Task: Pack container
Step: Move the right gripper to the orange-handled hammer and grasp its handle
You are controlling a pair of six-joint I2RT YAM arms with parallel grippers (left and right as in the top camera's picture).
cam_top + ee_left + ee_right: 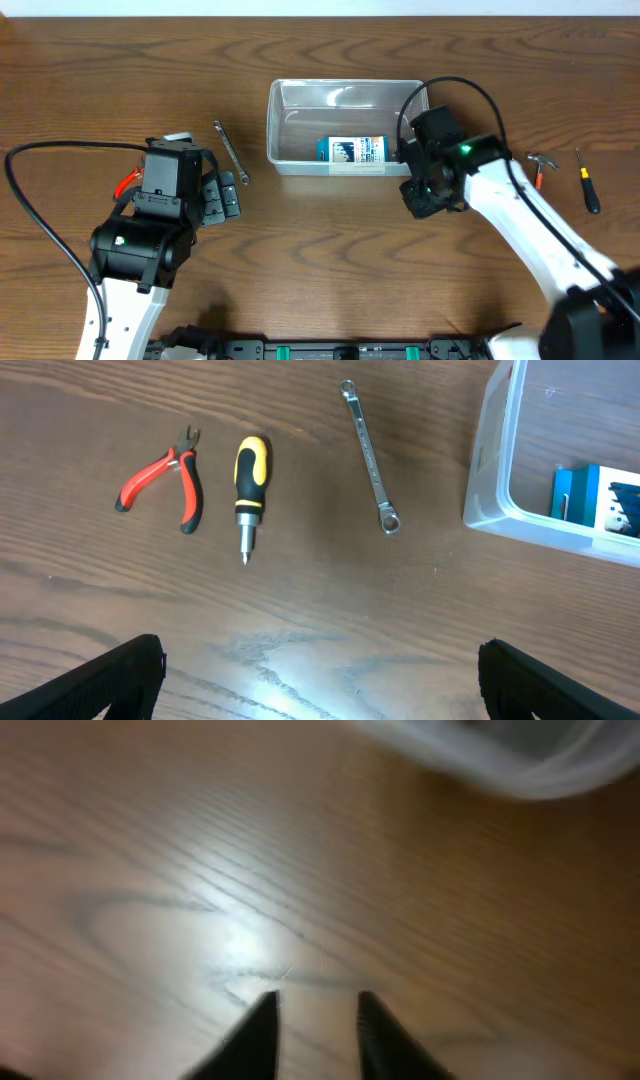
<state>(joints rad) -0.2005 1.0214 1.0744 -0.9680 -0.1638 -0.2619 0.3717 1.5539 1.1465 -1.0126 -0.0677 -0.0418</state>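
The container (345,92) is a clear plastic bin at the table's back middle, and it holds a blue and white box (352,150). Its corner shows in the left wrist view (488,480) and, blurred, in the right wrist view (520,760). A silver wrench (370,458), a yellow and black screwdriver (250,478) and red pliers (165,480) lie on the table to the left of the container. My left gripper (320,675) is wide open and empty, short of these tools. My right gripper (318,1025) is narrowly open and empty over bare table, by the container's front right corner (425,195).
A small hammer-like tool with a red grip (542,165) and a dark screwdriver (588,180) lie on the table at the far right. In the overhead view the left arm (165,200) covers most of the pliers and the yellow screwdriver. Cables trail from both arms.
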